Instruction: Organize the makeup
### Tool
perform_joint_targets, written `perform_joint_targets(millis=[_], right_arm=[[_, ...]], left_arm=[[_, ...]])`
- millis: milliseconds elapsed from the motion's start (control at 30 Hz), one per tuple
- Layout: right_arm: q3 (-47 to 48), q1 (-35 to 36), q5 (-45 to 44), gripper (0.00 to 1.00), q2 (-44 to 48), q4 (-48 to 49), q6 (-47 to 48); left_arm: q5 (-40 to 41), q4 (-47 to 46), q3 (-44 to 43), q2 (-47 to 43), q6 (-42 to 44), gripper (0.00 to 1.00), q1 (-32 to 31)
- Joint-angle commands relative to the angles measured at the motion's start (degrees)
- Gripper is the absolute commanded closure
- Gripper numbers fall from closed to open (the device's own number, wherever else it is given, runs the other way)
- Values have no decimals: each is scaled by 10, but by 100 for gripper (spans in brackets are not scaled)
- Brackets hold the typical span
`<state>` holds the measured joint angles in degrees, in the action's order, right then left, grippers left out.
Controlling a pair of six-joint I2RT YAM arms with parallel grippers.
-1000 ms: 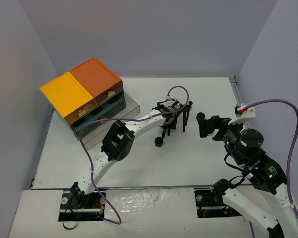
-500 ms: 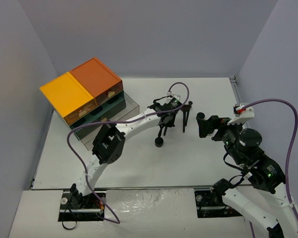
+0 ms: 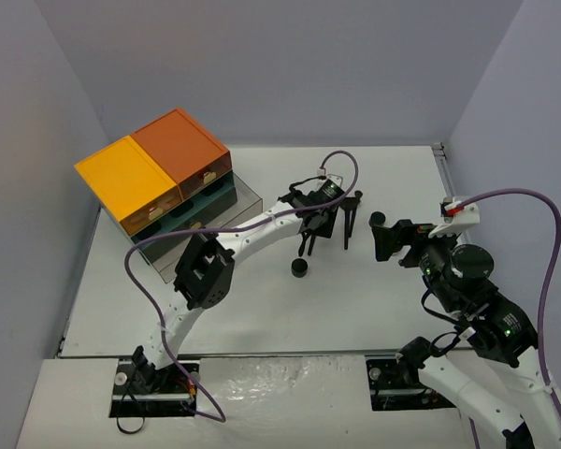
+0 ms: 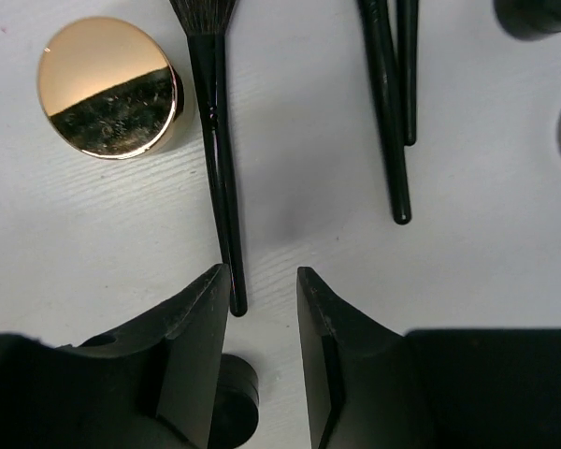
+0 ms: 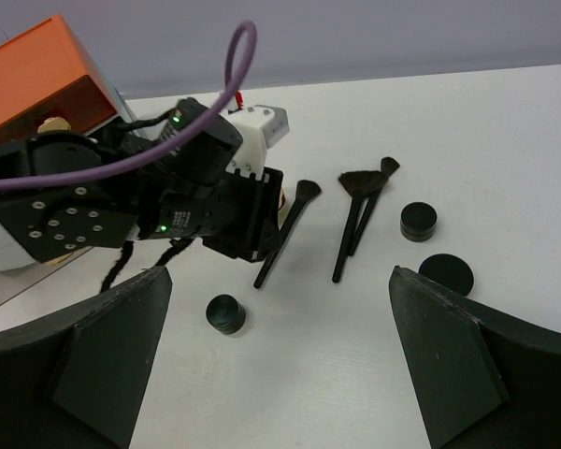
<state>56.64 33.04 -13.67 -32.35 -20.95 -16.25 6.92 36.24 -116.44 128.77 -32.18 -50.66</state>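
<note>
Gold-lidded round jar [image 4: 107, 86] beside slim black brush [image 4: 220, 178] on grained table [image 4: 299, 140]

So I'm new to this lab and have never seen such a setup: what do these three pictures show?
Two robot arms are bolted at the table's near edge. The wide picture comes from a camera above and behind them; the other two come from cameras on their wrists. On the table lie black brushes, a gold-lidded jar, two round black compacts and a small black pot; a drawer cabinet stands at the back left. The left end effector hangs open at one brush's handle tip; the right end effector is open too. Nothing is held.
</note>
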Motion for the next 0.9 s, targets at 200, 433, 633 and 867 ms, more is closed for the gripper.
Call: perform_joint_targets(millis=[200,433,633,867], right_arm=[[0,0,-1,0,7,28,3],[-3,0,-4,0,8,28,0],[-3,0,-9,0,3,28,-1],[2,1,-17,0,0,28,1]], left_arm=[[13,53,-73,52,-20,69,10],[12,53,-54,66,-22,75,18],[-17,28,-38,58,-18,94,13],[-38,3,-41,-14,13,100,7]])
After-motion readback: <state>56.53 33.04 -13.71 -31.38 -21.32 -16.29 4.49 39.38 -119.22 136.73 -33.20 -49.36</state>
